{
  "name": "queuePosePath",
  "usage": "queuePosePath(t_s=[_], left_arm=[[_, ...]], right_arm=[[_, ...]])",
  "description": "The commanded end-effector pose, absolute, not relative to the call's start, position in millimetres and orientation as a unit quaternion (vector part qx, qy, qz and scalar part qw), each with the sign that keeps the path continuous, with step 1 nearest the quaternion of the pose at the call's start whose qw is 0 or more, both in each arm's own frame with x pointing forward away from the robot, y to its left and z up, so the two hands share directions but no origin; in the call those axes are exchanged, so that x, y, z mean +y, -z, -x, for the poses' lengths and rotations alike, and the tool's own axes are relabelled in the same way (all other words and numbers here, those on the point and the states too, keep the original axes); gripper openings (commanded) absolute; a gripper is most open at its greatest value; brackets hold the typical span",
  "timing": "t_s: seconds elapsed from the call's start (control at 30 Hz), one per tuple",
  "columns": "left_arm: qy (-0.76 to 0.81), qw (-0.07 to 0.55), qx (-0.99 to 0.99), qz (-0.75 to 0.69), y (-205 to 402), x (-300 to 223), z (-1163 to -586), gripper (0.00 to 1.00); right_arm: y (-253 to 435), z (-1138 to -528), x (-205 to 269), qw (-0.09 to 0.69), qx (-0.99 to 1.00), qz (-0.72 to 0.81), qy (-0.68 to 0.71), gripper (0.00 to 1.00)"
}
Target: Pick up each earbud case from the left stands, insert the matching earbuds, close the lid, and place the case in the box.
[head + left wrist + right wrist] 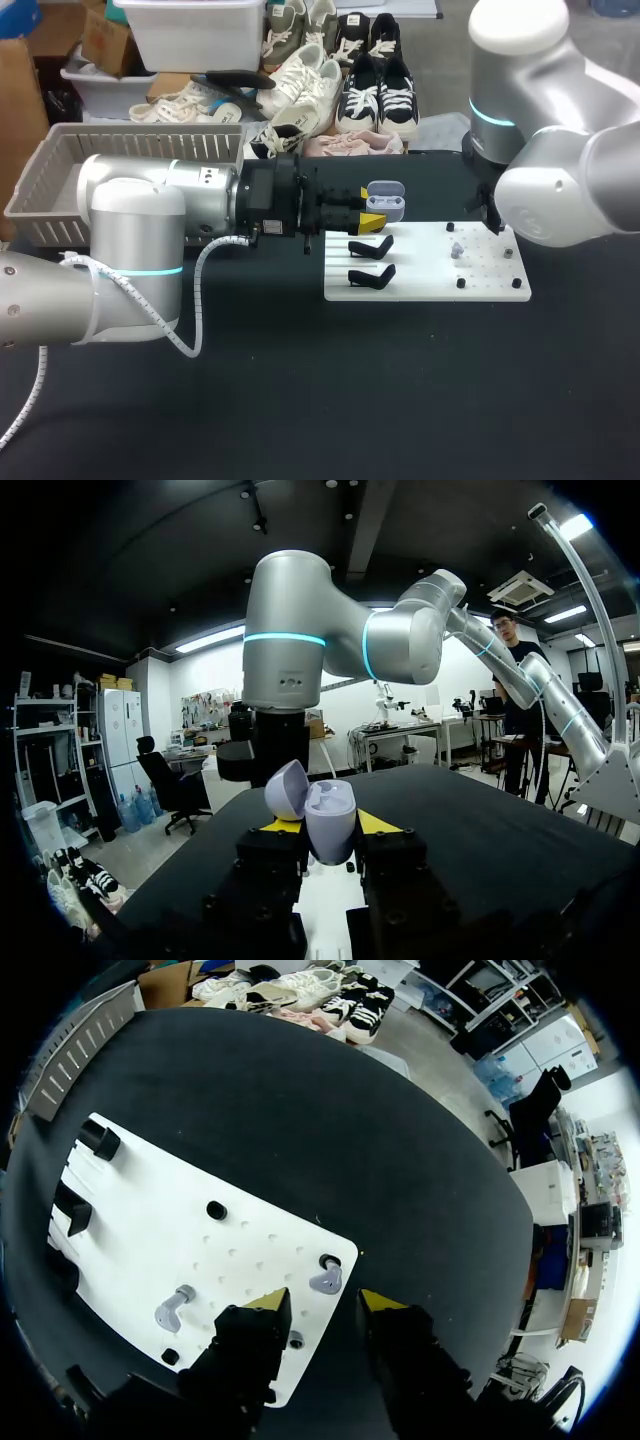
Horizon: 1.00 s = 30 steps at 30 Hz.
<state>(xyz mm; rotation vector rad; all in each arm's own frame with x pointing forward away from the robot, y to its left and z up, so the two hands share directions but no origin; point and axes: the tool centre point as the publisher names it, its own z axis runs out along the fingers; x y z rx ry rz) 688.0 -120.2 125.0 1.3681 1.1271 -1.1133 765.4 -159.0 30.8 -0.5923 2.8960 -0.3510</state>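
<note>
The left gripper [328,827] clamps the lavender plastic earbud case [326,815], lid open, between both fingers, near the black stands [371,247]. Only the right wrist view shows the right gripper [322,1305] spread, just behind a lavender earbud [327,1279] on the white pegboard [150,1230].

Right gripper [323,1300]: head view, partly hidden behind right arm [560,185].
Earbud case [330,815]: base covered by fingers [270,860] of left gripper [369,207]; what bears it cannot be seen.
Earbuds [456,248]: head view, too small to tell form.
Basket [60,170]: front wall partly covered by left arm [140,220].
White board [200,1250]: left wrist view, only a narrow strip shows between the fingers.
Stands [72,1208]: right wrist view, dark, partly cut off at the rim.
</note>
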Motion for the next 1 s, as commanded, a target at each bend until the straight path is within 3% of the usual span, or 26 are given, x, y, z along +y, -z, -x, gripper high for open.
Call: queuePosePath(t_s=[0.03, 1.0], left_arm=[[0.460, 0.502, 0.466, -0.565, -124.5, -120.6, -688.0, 0.00], [0.460, 0.502, 0.466, -0.565, -124.5, -120.6, -688.0, 0.00]], right_arm=[[-29.2, -765.3, -158.1, 0.084, 0.969, 0.196, 0.121, 0.39], [-22.6, -770.7, -156.4, 0.083, 0.969, 0.198, 0.125, 0.24]])
